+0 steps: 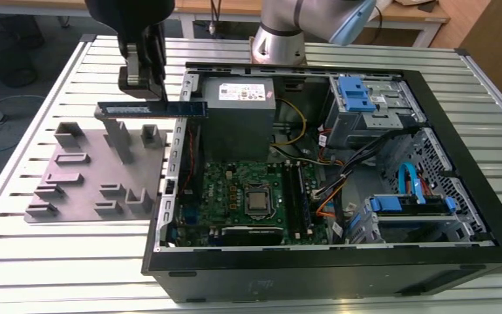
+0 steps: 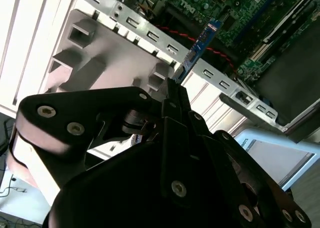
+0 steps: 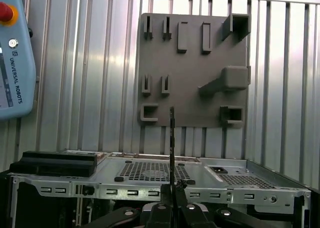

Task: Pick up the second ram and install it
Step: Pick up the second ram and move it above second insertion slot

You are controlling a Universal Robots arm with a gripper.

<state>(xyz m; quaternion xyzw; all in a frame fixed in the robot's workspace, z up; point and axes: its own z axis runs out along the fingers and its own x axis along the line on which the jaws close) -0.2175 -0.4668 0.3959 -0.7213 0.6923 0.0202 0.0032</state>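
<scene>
In the exterior view the gripper [image 1: 144, 98] hangs at about ten o'clock of the open computer case [image 1: 321, 261], its fingers clenched on the second ram [image 1: 151, 108]. The second ram is lifted clear of everything below it and held level. One end of the stick lies over the far edge of the grey fixture plate [image 1: 94, 167]. The other end reaches across the case's left side wall towards the power supply [image 1: 238, 98]. The fixture plate rests on the slatted aluminium table [image 1: 59, 275], just beside the case at its nine o'clock. The motherboard [image 1: 233, 190] lies flat inside the case at roughly five o'clock from the held stick, well below it, with the processor socket [image 1: 258, 201] near its middle. In both wrist views the stick appears edge-on, rising straight out from between the closed fingers: a thin dark line [image 3: 171, 138] ahead of the gripper [image 3: 172, 190] in the first wrist view, with the fixture plate [image 3: 195, 78] and the case's perforated metal wall [image 3: 240, 178] behind it. In the second wrist view its bluish edge [image 2: 202, 40] projects from the gripper [image 2: 172, 85] over the case wall towards the motherboard [image 2: 225, 8]. A teach pendant [image 3: 15, 53] lies on the table in the first wrist view.
</scene>
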